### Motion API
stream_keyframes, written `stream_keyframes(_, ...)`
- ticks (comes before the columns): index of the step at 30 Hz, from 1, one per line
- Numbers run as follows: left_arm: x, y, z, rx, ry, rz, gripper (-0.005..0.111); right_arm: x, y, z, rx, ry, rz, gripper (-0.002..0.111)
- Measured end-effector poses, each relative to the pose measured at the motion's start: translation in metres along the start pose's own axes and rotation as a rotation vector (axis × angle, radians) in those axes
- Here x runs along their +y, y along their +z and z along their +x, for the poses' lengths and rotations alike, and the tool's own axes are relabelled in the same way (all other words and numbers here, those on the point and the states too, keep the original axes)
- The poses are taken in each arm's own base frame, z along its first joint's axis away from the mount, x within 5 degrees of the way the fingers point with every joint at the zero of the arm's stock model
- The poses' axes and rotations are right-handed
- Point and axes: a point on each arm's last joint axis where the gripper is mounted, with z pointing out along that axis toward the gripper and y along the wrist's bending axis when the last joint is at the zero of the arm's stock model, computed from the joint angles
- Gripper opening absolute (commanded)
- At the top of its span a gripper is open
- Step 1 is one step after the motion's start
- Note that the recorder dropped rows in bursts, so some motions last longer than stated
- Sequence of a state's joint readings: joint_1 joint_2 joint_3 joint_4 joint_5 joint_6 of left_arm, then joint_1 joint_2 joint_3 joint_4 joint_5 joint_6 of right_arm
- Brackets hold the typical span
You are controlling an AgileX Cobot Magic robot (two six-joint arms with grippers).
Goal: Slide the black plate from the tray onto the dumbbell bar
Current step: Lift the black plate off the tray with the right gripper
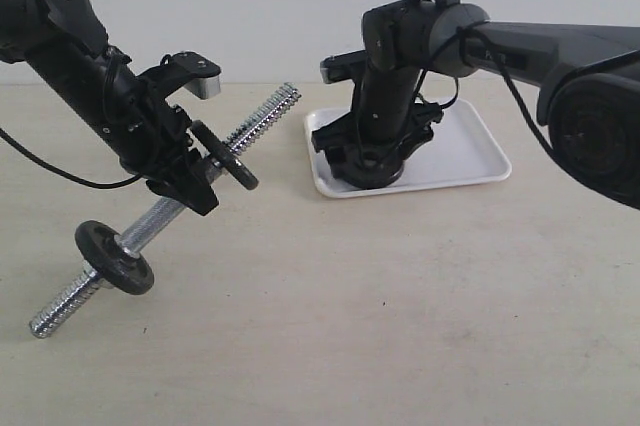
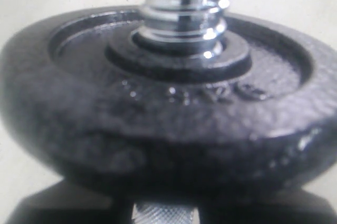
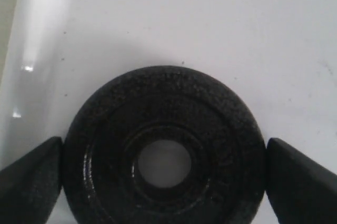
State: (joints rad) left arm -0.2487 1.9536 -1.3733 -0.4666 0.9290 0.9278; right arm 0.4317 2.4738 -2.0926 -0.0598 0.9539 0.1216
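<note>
Plate [image 3: 163, 103] lay flat in tray [image 1: 470, 146] near desk's [image 1: 400, 326] far edge. My right jaws straddled its rim; couldn't tell if gripping. Left jaws clamped bar [image 1: 265, 116] mid-shaft, tilted, upper end free for threading.

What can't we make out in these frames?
- Right wrist view: black plate lower rim cut off by frame edge; contact with right gripper unclear.
- Exterior view: same plate on tray mostly hidden behind gripper.
- Left wrist view: lettering on mounted plate blurred, too close.
</note>
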Motion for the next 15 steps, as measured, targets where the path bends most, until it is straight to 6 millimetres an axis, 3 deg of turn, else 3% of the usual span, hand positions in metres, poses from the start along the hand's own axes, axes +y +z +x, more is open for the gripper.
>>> stream_keyframes(9, 0.0, 0.0, 0.0, 0.003, -0.001, -0.003, 0.004, -0.033, -0.004, 0.001, 0.04, 0.053, -0.108, 0.0)
stream_keyframes(15, 0.0, 0.0, 0.0, 0.003, -0.001, -0.003, 0.004, -0.044, -0.006, 0.0, 0.032, 0.072, -0.203, 0.0)
